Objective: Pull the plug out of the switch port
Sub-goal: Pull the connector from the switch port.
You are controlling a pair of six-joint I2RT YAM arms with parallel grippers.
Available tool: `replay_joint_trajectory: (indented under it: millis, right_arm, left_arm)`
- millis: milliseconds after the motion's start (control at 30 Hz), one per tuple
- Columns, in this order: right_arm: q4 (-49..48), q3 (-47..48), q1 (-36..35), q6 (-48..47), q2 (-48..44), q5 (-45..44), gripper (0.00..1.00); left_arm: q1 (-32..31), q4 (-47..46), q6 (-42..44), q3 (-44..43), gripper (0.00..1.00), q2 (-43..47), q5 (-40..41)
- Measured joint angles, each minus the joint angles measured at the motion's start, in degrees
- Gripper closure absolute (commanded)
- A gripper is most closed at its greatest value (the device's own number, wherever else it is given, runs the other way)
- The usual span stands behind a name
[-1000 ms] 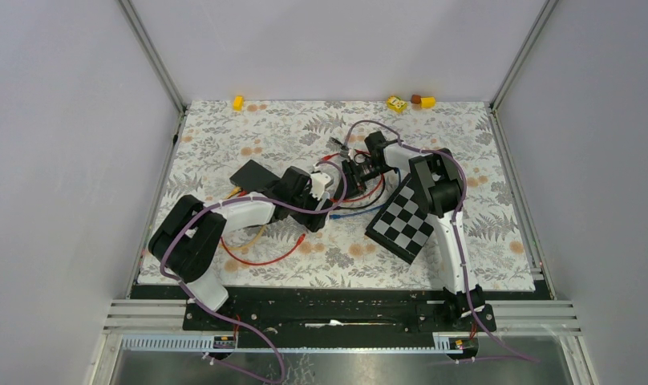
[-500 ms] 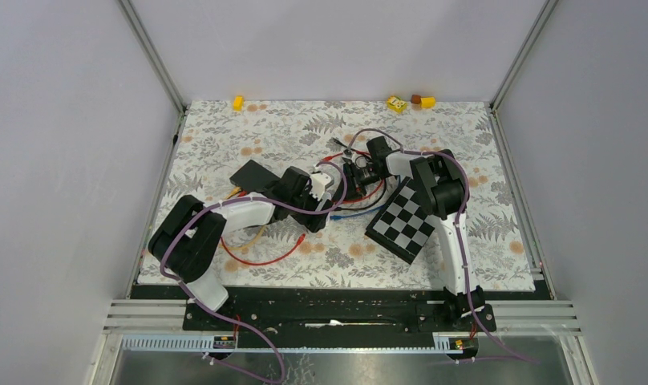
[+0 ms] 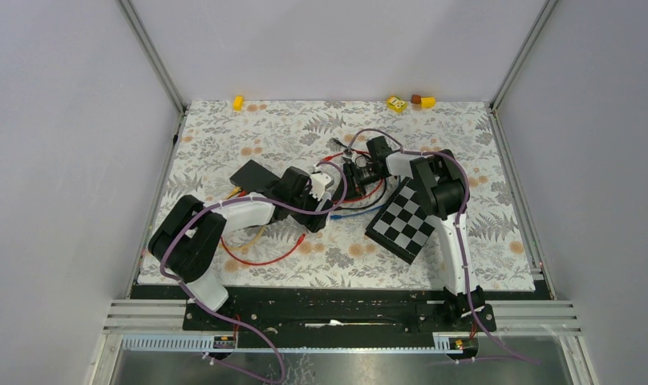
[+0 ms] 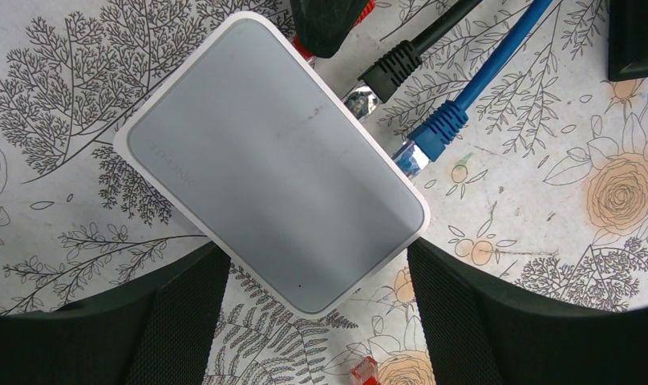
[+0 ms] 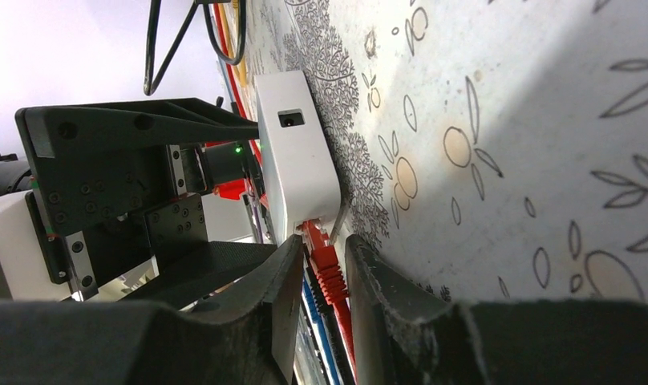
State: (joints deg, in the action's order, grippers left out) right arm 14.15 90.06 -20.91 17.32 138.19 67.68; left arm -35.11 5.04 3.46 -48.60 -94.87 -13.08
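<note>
Left wrist view first: what have you got on your side?

I've got the left gripper [image 4: 314, 253] spread wide across the white network switch [image 4: 265, 160], with a finger up against it on either side. It reads to me as a bracing hold. The switch lies flat on the floral mat [image 4: 545, 265], mid-table between the two arms. Out of its right-hand edge come a black plug [image 4: 389, 68] and a blue plug [image 4: 433, 128].

And the one we want?

The red plug [image 5: 329, 281], seated in the same row of ports, past the black one. On the right wrist view my right gripper [image 5: 325, 245] has its jaws narrow, one finger either side of the red boot. I can't tell whether the pads are biting yet.

How will it handle?

Small, hard plastic, I'd guess, with a latch tab that wants pressing before it lets go. The boot is the place to grip, since the cable behind it is soft and would only stretch. The switch looks light and likely to slide, so the left hold matters. I'd pull straight along the port line.
</note>
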Motion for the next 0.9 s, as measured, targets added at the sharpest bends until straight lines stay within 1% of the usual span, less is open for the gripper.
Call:
replay_joint_trajectory:
  millis: [400, 900]
  right_arm:
    - [-1.16, -0.68, -0.11, 0.92, -0.46, -0.59, 0.66]
    - [-3.37, -0.9, -0.44, 1.53, -0.46, -0.37, 0.66]
  left_arm:
    - [0.0, -0.02, 0.22, 0.04, 0.17, 0.0, -0.02]
    - [0.0, -0.22, 0.83, 0.39, 0.13, 0.28, -0.02]
